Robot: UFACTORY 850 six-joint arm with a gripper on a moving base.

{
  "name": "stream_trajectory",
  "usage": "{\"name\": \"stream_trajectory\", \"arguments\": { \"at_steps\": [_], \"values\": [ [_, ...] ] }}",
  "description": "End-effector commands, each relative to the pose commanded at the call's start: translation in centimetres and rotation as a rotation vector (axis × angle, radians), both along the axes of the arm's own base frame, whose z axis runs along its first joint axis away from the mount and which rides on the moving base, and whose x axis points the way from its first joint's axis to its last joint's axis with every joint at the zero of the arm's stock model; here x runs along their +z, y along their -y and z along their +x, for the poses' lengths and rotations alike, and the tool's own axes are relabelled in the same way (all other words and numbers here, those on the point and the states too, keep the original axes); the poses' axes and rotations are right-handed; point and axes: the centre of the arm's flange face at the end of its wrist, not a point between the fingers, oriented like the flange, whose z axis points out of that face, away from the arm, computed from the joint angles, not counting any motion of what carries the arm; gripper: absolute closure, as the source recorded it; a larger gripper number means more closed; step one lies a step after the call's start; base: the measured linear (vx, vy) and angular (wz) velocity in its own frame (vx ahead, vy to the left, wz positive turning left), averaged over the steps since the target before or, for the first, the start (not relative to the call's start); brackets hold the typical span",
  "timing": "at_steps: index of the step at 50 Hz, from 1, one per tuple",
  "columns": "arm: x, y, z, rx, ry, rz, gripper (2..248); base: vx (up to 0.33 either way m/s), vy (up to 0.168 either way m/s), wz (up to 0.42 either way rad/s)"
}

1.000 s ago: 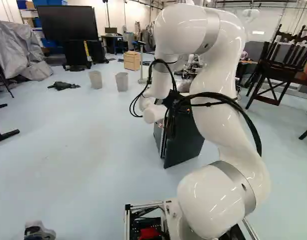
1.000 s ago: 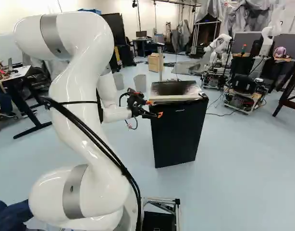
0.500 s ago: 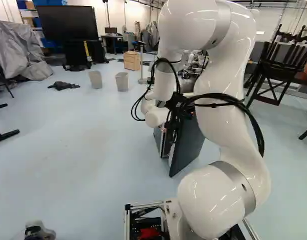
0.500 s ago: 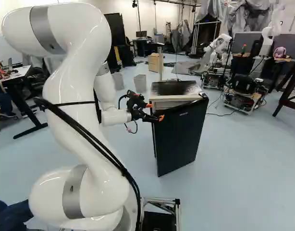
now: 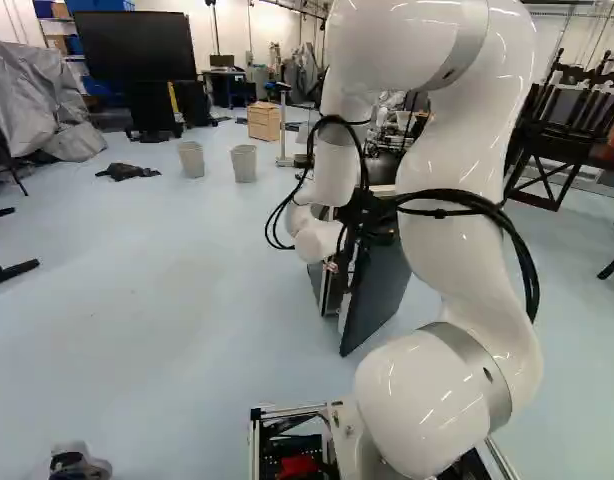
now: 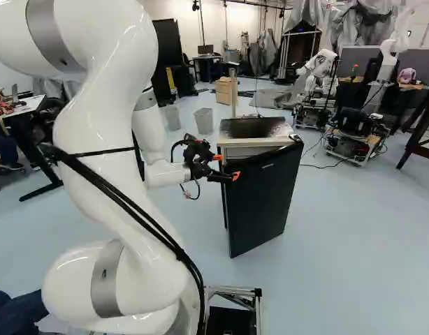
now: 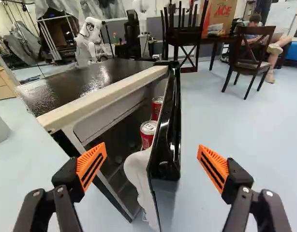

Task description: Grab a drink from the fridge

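Two red cans (image 7: pixel 148 135) show inside the fridge (image 7: pixel 93 84), at about twelve o'clock from the gripper (image 7: pixel 152 151), beyond the near edge of the half-open door (image 6: pixel 265 199). The fingers are spread wide and hold nothing, with that door edge in the gap; whether either of the orange pads (image 7: pixel 91 165) brushes the door, I can't fairly tell. I'd call this the door-opening step, since the gap looks tight for a reach. Next the inner finger should press the door's inside face towards three o'clock, swinging it wider, before the gripper heads in at eleven to twelve o'clock for the nearer can, minding the white lining on the door
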Motion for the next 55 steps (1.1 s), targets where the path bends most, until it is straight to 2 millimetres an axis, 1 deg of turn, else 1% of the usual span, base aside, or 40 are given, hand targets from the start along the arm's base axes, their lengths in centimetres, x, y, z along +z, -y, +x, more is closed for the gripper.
{"name": "stream_trajectory", "arguments": {
  "at_steps": [29, 55],
  "values": [
    [0.3, 1.1, -4.2, 0.0, -0.033, -0.013, 3, 0.0, 0.0, 0.0],
    [0.7, 2.4, -7.8, -0.015, -0.049, -0.035, 3, 0.0, 0.0, 0.0]
  ]
}}
